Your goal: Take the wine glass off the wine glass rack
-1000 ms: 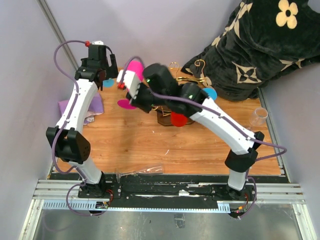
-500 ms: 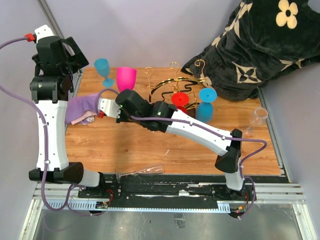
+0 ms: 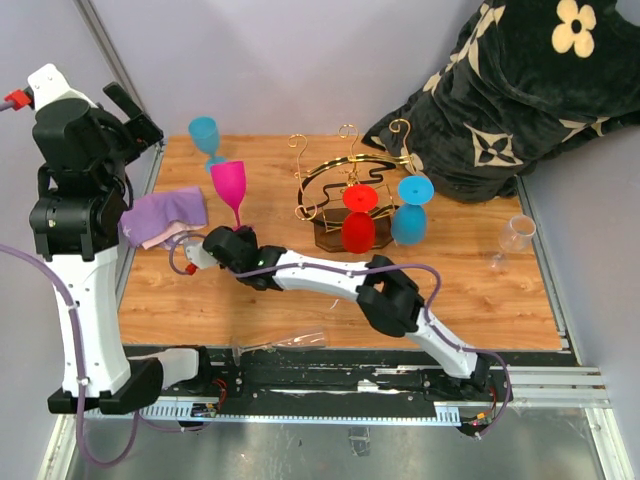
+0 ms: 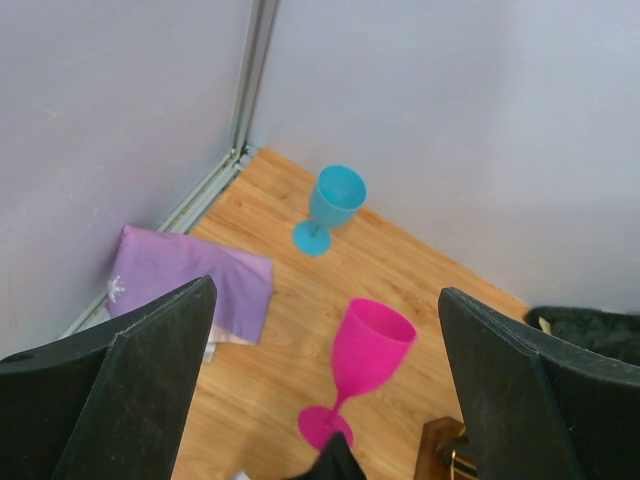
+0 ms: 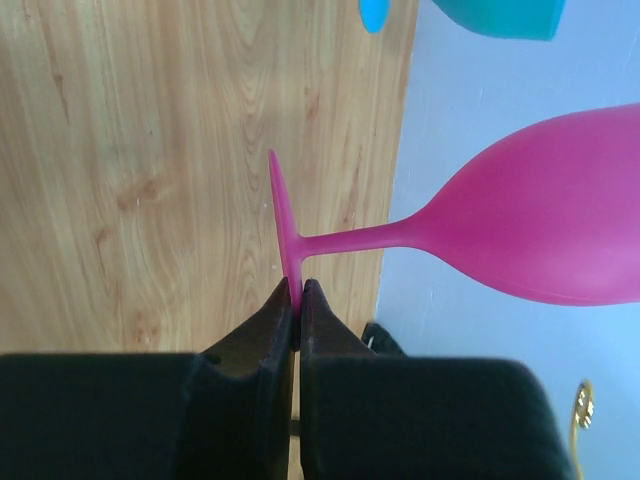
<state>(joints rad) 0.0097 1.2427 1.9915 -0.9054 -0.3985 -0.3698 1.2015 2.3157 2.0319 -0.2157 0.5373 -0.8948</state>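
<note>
My right gripper (image 3: pixel 236 238) reaches low across the table to the left and is shut on the foot of a pink wine glass (image 3: pixel 228 184). The right wrist view shows the jaws (image 5: pixel 297 290) pinching the foot's rim (image 5: pixel 283 225). The glass is upright, and its foot is clear of the wood. The gold wire rack (image 3: pixel 340 180) on its dark base stands at back centre, to the right of the glass, with a red glass (image 3: pixel 358 228) and a blue glass (image 3: pixel 409 210) at it. My left gripper (image 3: pixel 133 108) is open and empty, high at the left, looking down on the pink glass (image 4: pixel 368 352).
A blue glass (image 3: pixel 205 137) stands at back left, also in the left wrist view (image 4: pixel 333 203). A purple cloth (image 3: pixel 165 214) lies at the left edge. A clear cup (image 3: pixel 517 232) is at the right, a clear glass (image 3: pixel 285 342) lies at the front edge, and a black patterned blanket (image 3: pixel 520 90) is at back right.
My right arm has carried the pink glass away from the rack, left and down toward the table, stretching out low. My left arm has swung up and back to the left.
</note>
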